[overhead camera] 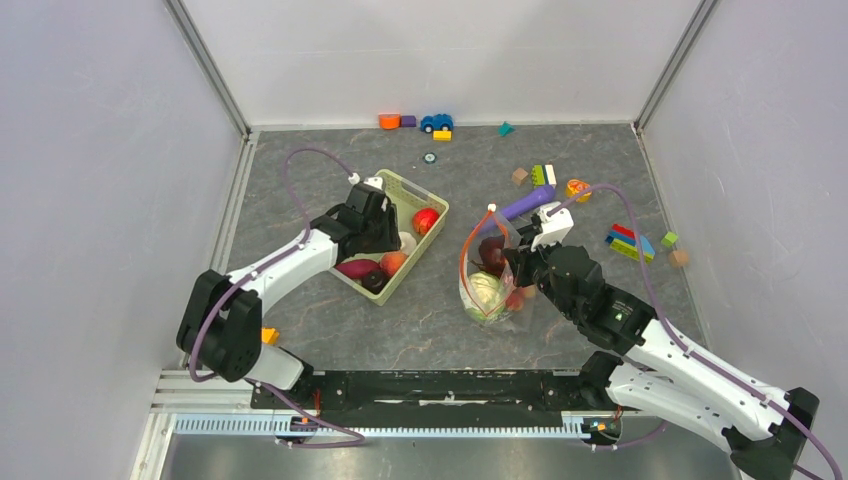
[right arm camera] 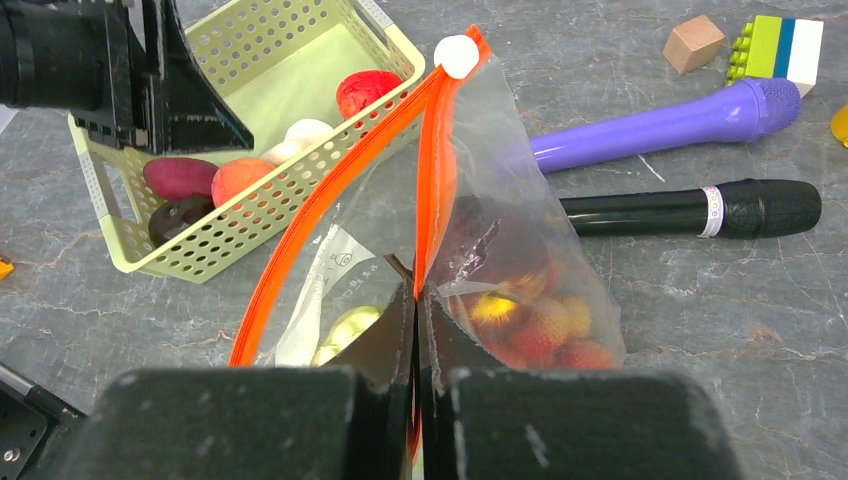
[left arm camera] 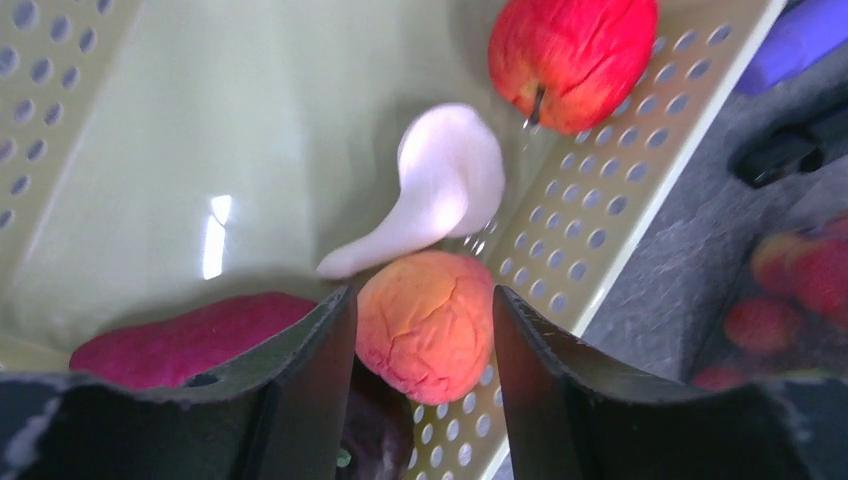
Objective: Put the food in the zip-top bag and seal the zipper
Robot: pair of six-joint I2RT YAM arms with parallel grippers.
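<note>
The clear zip-top bag (overhead camera: 487, 292) lies mid-table with its mouth open. It holds a green cabbage (right arm camera: 345, 325) and red fruit (right arm camera: 540, 325). My right gripper (right arm camera: 415, 300) is shut on one side of the orange-red zipper (right arm camera: 430, 170) and holds that edge up. My left gripper (left arm camera: 422, 330) is open inside the light-green basket (overhead camera: 400, 185), its fingers still above a peach apple (left arm camera: 425, 322). A white mushroom-like piece (left arm camera: 445, 185), a red apple (left arm camera: 570, 55) and a purple-red piece (left arm camera: 185, 335) also lie in the basket.
A purple toy microphone (right arm camera: 650, 125) and a black one (right arm camera: 700, 208) lie just right of the bag. Building blocks (overhead camera: 625, 242), an orange citrus slice (overhead camera: 577, 188) and a toy car (overhead camera: 436, 122) are scattered toward the back and right.
</note>
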